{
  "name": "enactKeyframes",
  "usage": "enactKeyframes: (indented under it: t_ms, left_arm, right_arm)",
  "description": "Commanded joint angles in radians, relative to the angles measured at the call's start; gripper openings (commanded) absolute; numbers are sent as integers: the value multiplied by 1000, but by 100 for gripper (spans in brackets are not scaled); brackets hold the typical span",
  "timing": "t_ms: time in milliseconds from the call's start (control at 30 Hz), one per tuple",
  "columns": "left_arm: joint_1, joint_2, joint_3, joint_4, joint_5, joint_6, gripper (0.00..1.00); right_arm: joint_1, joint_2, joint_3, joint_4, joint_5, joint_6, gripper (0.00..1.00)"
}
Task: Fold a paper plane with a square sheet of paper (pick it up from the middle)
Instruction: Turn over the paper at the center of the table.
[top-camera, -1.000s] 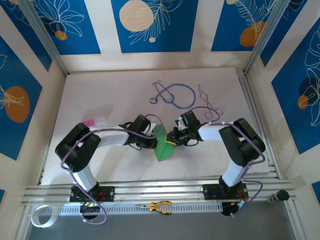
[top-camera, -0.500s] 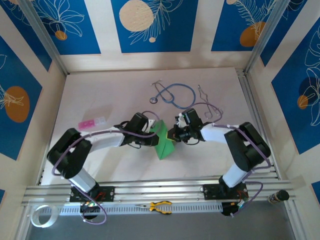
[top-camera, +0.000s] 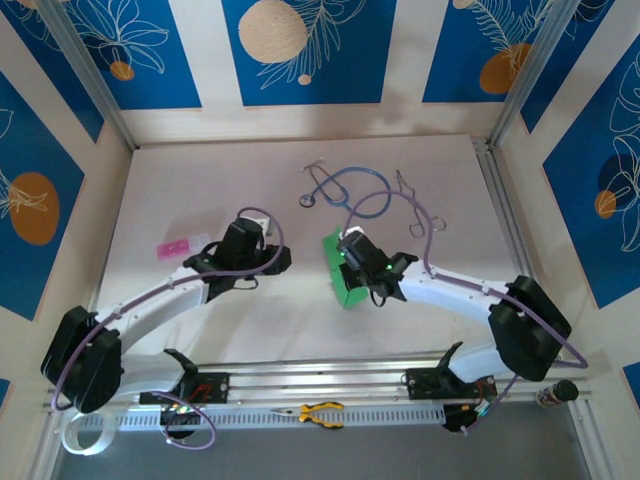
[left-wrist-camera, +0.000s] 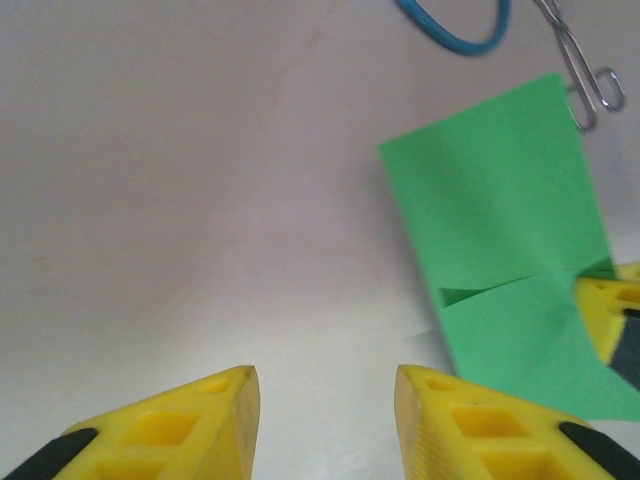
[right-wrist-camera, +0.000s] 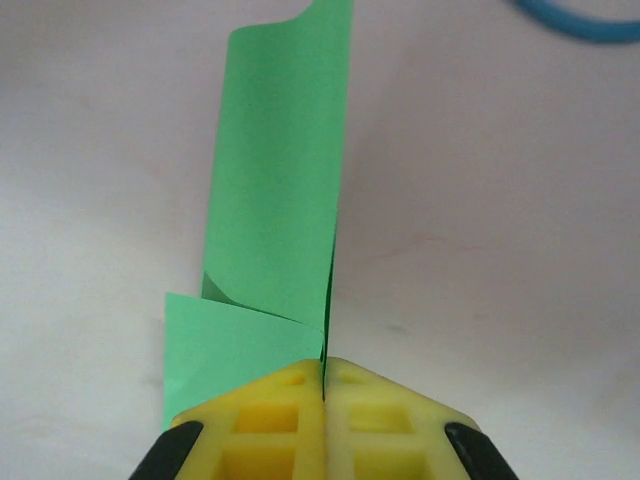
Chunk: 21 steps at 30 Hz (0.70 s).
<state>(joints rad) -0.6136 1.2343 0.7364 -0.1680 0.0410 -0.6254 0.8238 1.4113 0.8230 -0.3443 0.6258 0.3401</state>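
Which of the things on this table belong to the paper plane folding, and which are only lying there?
For the job:
green paper sheet, partly folded
right hand, shut on its edge
left hand, open, apart from it

Just lying about:
blue stethoscope
pink and white piece
yellow-handled pliers
metal wire clip

Square sheet of paper (right-wrist-camera: 285, 180): thin green paper, matt, smooth, sharp creases at the folds. Table (top-camera: 190, 190): pale, matt, faint marks. Left gripper (left-wrist-camera: 325, 385) fingers (left-wrist-camera: 200, 425): yellow plastic, moulded hollows, dull sheen, black inserts. Stethoscope (top-camera: 368, 190), far: blue tubing, smooth, rubbery look.
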Motion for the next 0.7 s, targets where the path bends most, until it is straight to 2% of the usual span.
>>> enactKeyframes:
  t_ms: [0, 167, 333, 533, 667]
  left_arm:
    - [25, -37, -30, -48, -58, -29, 41]
    - [41, -62, -50, -57, -58, -44, 41]
    - [52, -106, -74, -65, -98, -63, 42]
    - [78, -178, -99, -100, -154, -80, 45]
    - [93, -237, -105, -148, -200, -79, 47]
  right_arm:
    - [30, 49, 89, -173, 259, -51, 2]
    - [89, 118, 180, -268, 339, -37, 1]
    - [138, 225, 304, -440, 419, 67, 2]
    - [189, 405, 440, -578, 324, 197, 3]
    - [230, 488, 518, -595, 250, 242, 6]
